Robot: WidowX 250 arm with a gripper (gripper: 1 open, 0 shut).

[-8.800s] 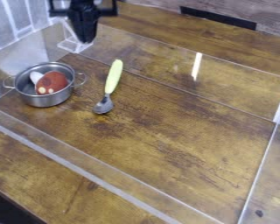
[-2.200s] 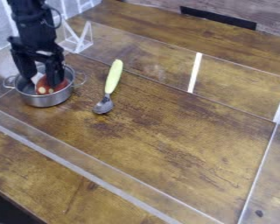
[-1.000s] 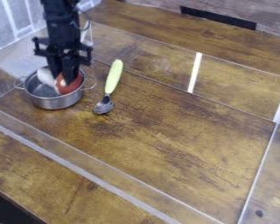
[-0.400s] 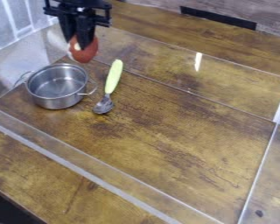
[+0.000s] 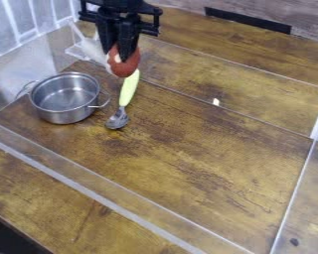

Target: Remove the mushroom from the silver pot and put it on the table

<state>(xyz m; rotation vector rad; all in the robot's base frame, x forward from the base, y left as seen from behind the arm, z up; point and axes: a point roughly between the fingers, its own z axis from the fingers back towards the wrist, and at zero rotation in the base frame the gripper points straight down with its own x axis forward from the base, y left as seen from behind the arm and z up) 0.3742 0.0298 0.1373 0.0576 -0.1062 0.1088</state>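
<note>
Gripper clamped on mushroom, held aloft above spoon near table's far-left corner, pot empty alongside: transfer step; next, likely lower onto bare wood, then release.

The arm is cut off by the top edge. The mushroom (blurred) hides part of the spoon.

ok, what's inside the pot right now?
Nothing visible: the pot shows a bare steel bottom. The mushroom hangs in the jaws, above the spoon. The near inner wall is hidden.
</note>
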